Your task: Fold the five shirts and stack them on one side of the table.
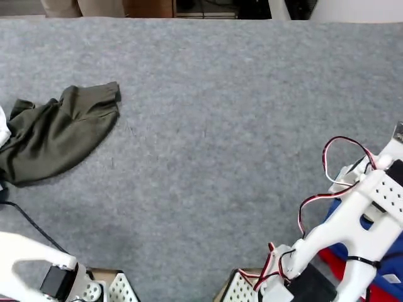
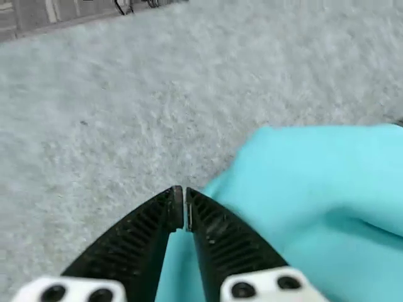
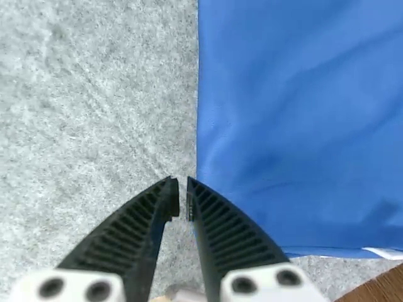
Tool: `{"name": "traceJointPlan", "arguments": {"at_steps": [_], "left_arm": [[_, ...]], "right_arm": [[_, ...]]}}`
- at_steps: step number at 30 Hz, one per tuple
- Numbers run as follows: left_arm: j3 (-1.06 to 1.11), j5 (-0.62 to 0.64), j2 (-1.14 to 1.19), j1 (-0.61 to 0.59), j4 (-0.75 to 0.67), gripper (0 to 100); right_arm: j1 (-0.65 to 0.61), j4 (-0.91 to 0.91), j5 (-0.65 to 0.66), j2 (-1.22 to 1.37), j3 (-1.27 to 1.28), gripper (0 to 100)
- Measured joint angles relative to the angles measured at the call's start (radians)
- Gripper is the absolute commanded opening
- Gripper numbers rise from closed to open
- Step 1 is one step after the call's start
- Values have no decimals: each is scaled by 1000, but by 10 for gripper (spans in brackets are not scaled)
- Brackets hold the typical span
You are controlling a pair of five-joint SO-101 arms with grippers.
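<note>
Your left gripper [image 2: 182,211] and right gripper [image 3: 181,200] were both closed, holding nothing, I think. Folding looked not yet begun. Next you needed to open the right one and pinch the edge of the blue shirt [image 3: 296,126].

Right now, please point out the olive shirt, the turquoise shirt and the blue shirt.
olive shirt [image 1: 56,135], high view, its crumpled middle.
turquoise shirt [image 2: 315,189], left wrist view, its smooth middle.
blue shirt [image 3: 296,113], right wrist view, its smooth middle.

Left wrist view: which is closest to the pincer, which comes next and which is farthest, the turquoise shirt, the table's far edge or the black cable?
1. Turquoise shirt, right beside the left pincer.
2. Table's far edge, well ahead across the grey cover.
3. Black cable, beyond that edge.
</note>
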Motion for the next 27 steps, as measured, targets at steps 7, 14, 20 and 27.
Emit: {"name": "traceJointPlan", "arguments": {"at_steps": [7,14,20,27], "left_arm": [[0,-3,-95,37,48,34],[21,-8,-84,54,54,212],[52,-8,57,52,-71,104],[6,-8,92,51,-107,18]], "right_arm": [[0,0,0,0,0,44],[0,0,0,0,2,44],[0,0,0,0,14,44],[0,-2,0,0,26,44]]}}
